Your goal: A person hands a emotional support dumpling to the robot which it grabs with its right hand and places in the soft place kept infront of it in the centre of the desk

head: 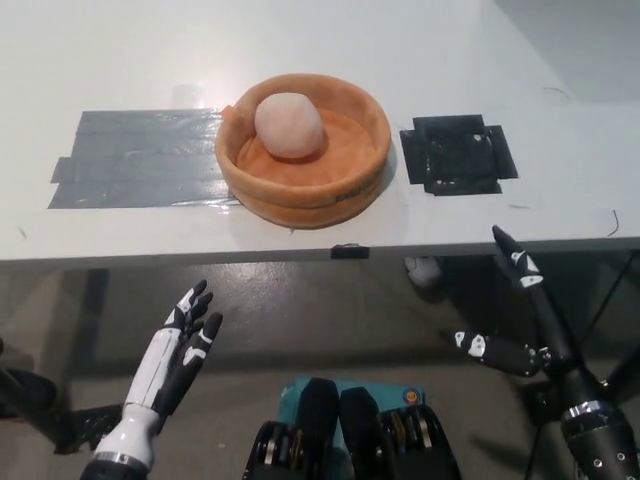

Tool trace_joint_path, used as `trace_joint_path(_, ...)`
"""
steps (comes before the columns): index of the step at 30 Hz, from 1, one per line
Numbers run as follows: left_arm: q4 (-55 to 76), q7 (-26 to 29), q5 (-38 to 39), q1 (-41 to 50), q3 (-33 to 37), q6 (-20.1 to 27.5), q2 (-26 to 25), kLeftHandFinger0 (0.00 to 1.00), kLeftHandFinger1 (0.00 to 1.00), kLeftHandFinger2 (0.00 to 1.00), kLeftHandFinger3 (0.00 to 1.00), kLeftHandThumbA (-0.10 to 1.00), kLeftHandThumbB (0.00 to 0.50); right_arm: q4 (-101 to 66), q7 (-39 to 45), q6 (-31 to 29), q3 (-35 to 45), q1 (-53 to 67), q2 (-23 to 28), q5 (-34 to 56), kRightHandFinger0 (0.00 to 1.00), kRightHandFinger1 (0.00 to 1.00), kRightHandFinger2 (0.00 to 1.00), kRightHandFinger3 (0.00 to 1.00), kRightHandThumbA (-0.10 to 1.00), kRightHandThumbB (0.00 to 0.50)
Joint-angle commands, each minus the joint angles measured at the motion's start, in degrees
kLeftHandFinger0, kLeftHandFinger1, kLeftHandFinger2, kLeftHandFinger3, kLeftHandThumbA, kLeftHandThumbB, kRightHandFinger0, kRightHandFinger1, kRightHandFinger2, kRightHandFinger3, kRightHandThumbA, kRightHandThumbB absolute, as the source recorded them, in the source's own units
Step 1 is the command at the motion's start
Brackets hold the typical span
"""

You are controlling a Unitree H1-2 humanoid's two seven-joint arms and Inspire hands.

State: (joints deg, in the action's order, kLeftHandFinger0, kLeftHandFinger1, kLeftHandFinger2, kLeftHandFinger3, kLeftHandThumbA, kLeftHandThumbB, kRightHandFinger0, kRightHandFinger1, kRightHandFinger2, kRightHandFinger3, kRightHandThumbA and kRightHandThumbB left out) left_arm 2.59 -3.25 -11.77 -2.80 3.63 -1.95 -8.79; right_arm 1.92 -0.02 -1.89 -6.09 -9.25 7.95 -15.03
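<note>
Below desk edge, right robot hand splayed, empty (dumpling inside orange basket).

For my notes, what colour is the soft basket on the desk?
Orange soft basket, seen in the head view.

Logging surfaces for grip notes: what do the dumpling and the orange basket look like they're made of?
The dumpling looks like pale pink plush: matte, fuzzy, rounded. The orange basket seems to be soft padded fabric, judging by its thick rolled rim and slight sag. The fill of either can't be told.
</note>
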Motion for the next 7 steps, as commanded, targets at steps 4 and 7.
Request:
trace_joint_path(4,2.2,0.8,-0.7,1.0,0.5,2.3,0.4,1.00,1.00,1.00,1.00,0.88,0.025,1.8,2.5,-4.8,-0.4,1.2,-0.4,4.7,1.00,1.00,1.00,1.00,1.00,0.217)
trace_joint_path(7,2.1,0.7,-0.7,1.1,0.6,2.7,0.4,1.00,1.00,1.00,1.00,0.88,0.030,1.9,2.6,-4.6,-0.5,1.6,-0.5,5.0,1.00,1.00,1.00,1.00,0.99,0.212)
